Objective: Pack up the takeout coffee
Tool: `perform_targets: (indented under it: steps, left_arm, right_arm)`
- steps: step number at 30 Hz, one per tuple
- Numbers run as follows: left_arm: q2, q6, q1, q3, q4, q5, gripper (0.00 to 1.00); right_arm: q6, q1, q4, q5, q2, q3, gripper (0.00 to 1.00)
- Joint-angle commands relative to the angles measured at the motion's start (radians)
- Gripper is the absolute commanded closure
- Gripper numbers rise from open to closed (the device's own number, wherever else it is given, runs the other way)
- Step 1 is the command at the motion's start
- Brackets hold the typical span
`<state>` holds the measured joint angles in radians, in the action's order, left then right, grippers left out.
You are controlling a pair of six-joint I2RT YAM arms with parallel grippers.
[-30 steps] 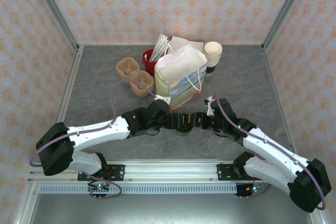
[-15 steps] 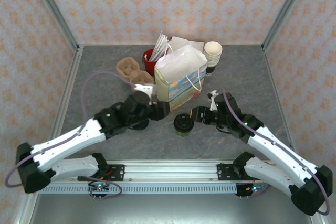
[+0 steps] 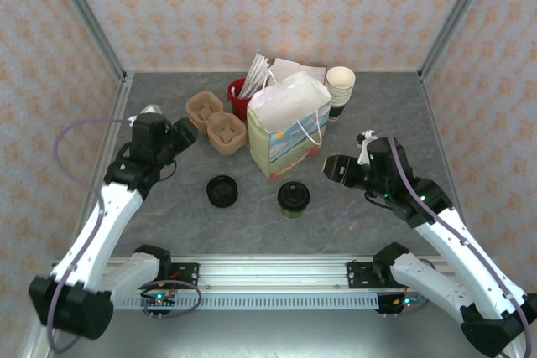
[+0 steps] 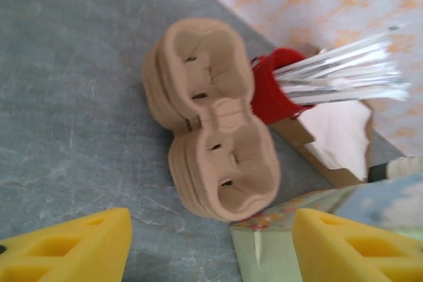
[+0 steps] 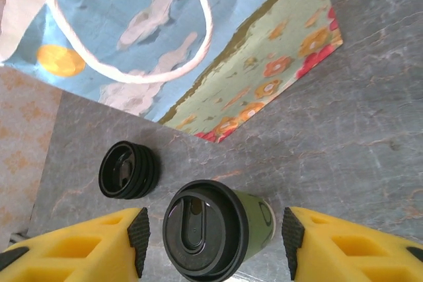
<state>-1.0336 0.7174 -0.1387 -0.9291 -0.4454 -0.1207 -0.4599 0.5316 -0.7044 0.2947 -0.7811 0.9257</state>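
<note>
Right now the small takeout coffee [image 3: 294, 197], a dark green disposable cup with a round black plastic lid, stands upright on the grey stone-patterned table [image 3: 394, 115]. It is just in front of the near bottom corner of the tall white paper bag [image 3: 285, 123] printed with sky and flowers. To its left, apart from it, lies a low black round stack of lids [image 3: 221, 191].

The right gripper [image 3: 333, 168] hovers beside the bag's right face, to the right of the coffee and a little further back, not touching it. In its wrist view the yellow fingers [image 5: 79, 242] with black pads stand wide apart and grip nothing, with the cup seen between and beyond them.

The left gripper [image 3: 186, 130] is off at the left side of the table, near a stack of beige moulded-pulp two-cup carriers [image 3: 216, 121]. Its yellow fingers [image 4: 66, 246] are likewise spread and empty, the carriers lying beyond them. Behind the carriers stands a red cup [image 4: 274, 90] holding clear wrapped sticks, and a stack of cream paper cups [image 3: 340, 85] stands behind the bag's right corner.
</note>
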Motion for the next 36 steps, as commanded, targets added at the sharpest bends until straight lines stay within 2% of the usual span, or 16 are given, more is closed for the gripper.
perform_targets:
  steps: [1,6,16,36]
  left_arm:
    - [-0.125,0.031,0.047,-0.032,0.057,-0.147,0.36]
    - [-0.279,0.017,0.065,-0.098,0.077,-0.190,0.38]
    - [-0.471,-0.017,0.068,-0.182,0.095,-0.274,0.55]
    - [-0.589,-0.065,0.051,-0.257,0.059,-0.264,0.58]
  right_arm:
    - [-0.008,-0.010,-0.058,-0.056,0.011,0.047,0.43]
    - [-0.021,-0.021,-0.064,-0.056,0.010,0.058,0.43]
    - [-0.026,-0.025,-0.059,-0.052,-0.008,0.074,0.43]
    - [-0.020,-0.026,-0.057,-0.074,-0.042,0.094,0.43]
